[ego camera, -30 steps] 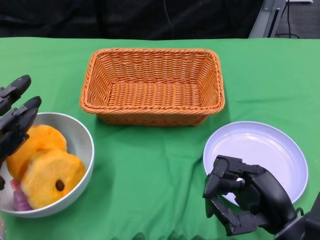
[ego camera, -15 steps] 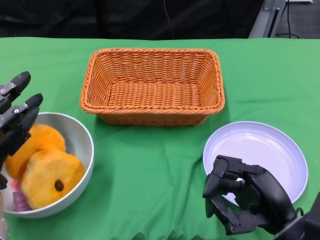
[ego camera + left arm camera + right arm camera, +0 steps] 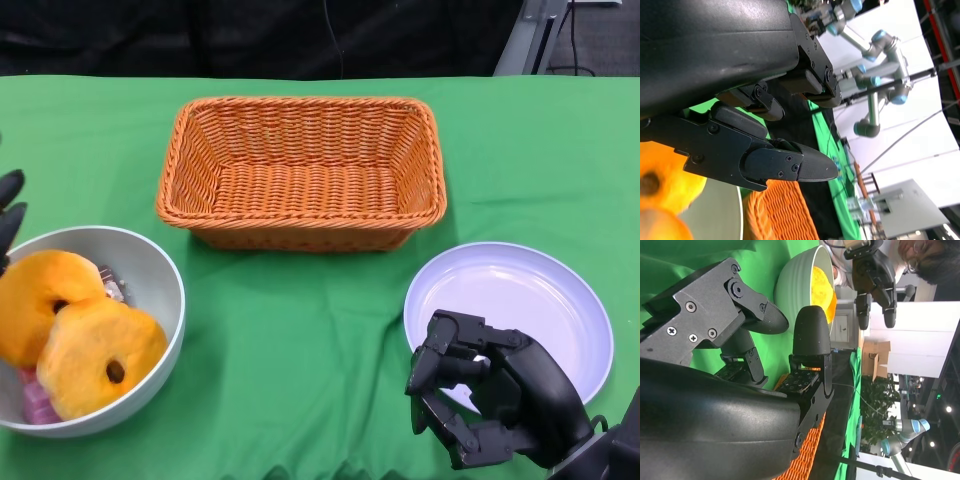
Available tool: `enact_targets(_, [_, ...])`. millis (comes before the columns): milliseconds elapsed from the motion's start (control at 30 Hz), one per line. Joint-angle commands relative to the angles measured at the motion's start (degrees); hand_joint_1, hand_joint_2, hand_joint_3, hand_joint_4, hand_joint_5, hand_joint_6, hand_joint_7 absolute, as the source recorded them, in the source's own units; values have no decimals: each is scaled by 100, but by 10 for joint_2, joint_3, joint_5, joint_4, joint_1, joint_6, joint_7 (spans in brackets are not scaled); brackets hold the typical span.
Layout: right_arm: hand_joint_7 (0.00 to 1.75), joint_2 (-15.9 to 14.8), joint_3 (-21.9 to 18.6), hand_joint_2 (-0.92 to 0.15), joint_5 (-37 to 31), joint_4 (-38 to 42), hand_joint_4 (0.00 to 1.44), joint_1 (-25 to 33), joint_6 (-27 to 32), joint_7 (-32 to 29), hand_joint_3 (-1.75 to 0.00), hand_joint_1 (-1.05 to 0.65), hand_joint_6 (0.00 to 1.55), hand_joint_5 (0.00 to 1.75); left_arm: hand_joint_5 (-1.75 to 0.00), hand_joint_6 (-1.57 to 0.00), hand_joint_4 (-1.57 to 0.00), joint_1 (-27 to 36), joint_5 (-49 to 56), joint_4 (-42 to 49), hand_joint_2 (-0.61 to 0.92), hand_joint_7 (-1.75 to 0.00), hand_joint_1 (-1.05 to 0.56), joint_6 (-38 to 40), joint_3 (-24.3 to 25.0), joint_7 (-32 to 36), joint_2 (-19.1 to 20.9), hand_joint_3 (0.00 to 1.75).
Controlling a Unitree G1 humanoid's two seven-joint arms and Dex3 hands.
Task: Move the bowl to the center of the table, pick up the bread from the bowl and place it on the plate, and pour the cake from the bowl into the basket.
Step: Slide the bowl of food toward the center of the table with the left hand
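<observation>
- Bowl (image 3: pixel 160 290) is seen at the table's (image 3: pixel 300 350) near left edge, not at its centre.
- Two orange ring-shaped bread pieces (image 3: pixel 100 355) are lying in the bowl; a purple-pink cake (image 3: pixel 40 402) is partly hidden beneath them.
- Basket (image 3: pixel 300 170) is placed at the far middle; plate (image 3: pixel 520 300) at the near right.
- Left hand (image 3: pixel 8 212) is seen at the left edge beside the bowl, fingers apart, nothing held.
- Right hand (image 3: pixel 480 400) is seen over the plate's near rim, fingers curled inward on nothing.

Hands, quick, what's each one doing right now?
Left hand: open, holding nothing, beside the bowl.
Right hand: fingers curled in, holding nothing.
</observation>
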Motion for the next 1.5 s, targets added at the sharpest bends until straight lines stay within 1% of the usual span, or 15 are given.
enact_targets(33, [138,-4,-5,-50,-2,3,73,-2,-1,-4,-115,-8,66,168,-3,-64,-75,-11,-5,12,92,-2,-66,-6,7,3,22,32])
enact_targets(167, [139,-3,-5,-49,0,5,73,-2,-4,-3,-115,-7,66,168,-3,-65,-76,-14,-12,16,92,-2,-66,-5,10,2,24,31])
enact_targets(300, [139,-2,-5,-50,-1,7,73,-3,-4,-6,-115,-6,66,168,-3,-66,-77,-14,4,24,92,-2,-66,-5,6,22,31,30])
enact_targets(500, [138,-2,-6,-50,6,10,73,-5,1,-2,-115,-6,66,168,-1,-64,-74,-14,33,39,92,0,-69,-1,-9,44,47,31])
enact_targets(633, [139,-3,-6,-49,3,10,72,-4,0,-4,-116,-7,66,169,-1,-62,-73,-13,70,76,92,0,-65,42,-34,67,61,30])
enact_targets(767, [139,-4,-6,-49,2,9,73,-3,-2,-4,-116,-8,66,169,0,-64,-72,-16,80,85,92,-1,-63,72,-47,75,58,30])
enact_targets(1000, [139,-4,-6,-49,2,7,73,-2,1,-6,-115,-7,66,168,0,-60,-69,-15,74,75,92,0,-60,120,-56,58,36,32])
enact_targets(1133, [138,-4,-6,-50,0,10,73,-3,1,-7,-115,-8,66,168,0,-58,-66,-10,72,59,92,0,-59,134,-63,52,27,32])
enact_targets(1233, [139,-3,-6,-49,2,9,73,-4,2,-6,-116,-8,66,168,0,-58,-66,-6,69,51,92,0,-60,154,-63,66,12,31])
enact_targets(1300, [139,-3,-6,-49,4,11,73,-5,2,-4,-117,-8,66,169,0,-57,-64,-3,70,46,92,0,-60,163,-65,72,6,34])
enact_targets(1500, [139,-4,-6,-49,-5,10,74,-4,1,-13,-117,-6,66,168,0,-53,-60,5,50,28,92,0,-58,169,-63,57,-8,38])
